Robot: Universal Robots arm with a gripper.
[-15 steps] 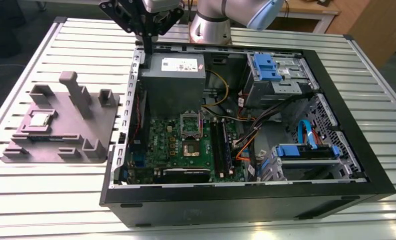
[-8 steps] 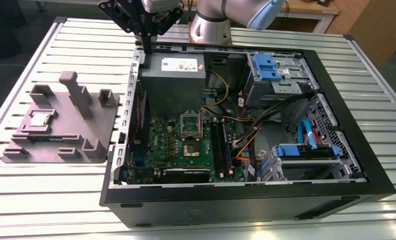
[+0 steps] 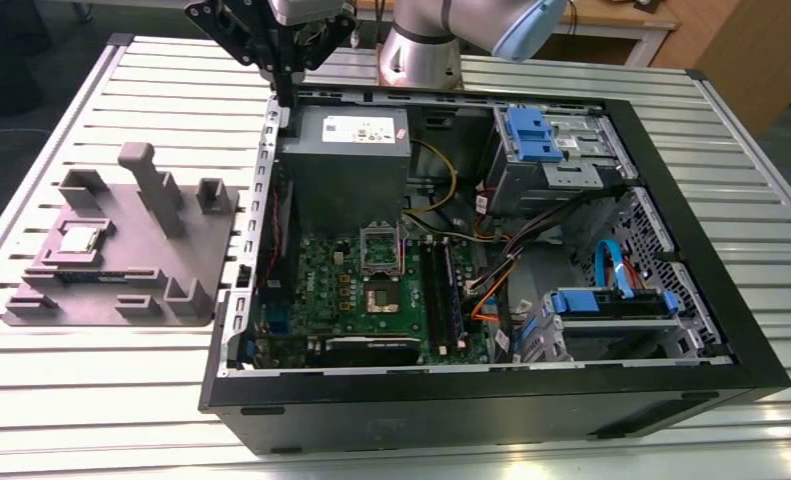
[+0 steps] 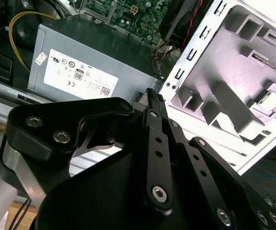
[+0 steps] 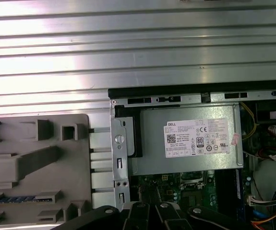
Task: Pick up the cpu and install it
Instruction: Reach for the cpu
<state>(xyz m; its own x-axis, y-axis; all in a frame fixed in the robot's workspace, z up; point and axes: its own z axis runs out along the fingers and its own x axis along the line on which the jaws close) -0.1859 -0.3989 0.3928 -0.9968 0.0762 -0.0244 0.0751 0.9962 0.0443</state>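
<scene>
Well off from the claw, the cpu (image 3: 82, 240) lies flat in a shallow seat on the grey plastic tray (image 3: 188, 250), which sits on the slatted metal table (image 3: 88, 90) at the exterior view's left of the open computer case (image 3: 502, 405). Its pale metal top faces up, and nothing touches it.

The gripper (image 3: 286, 92) hangs above the far corner of the case on the tray's side, just beside the grey power supply box (image 3: 346, 150). Its black fingers (image 4: 153, 120) point down and meet at their tips, so the claw is closed and has hold of nothing. In the second wrist view the gripper's tip (image 4: 152, 93) shows over the edge of the power supply box, with the tray beyond it.

Inside the case, the green motherboard (image 3: 335, 290) lies flat below the power supply box. Its square socket (image 3: 379, 288) is bare, with the metal frame (image 3: 379, 240) lifted open.
</scene>
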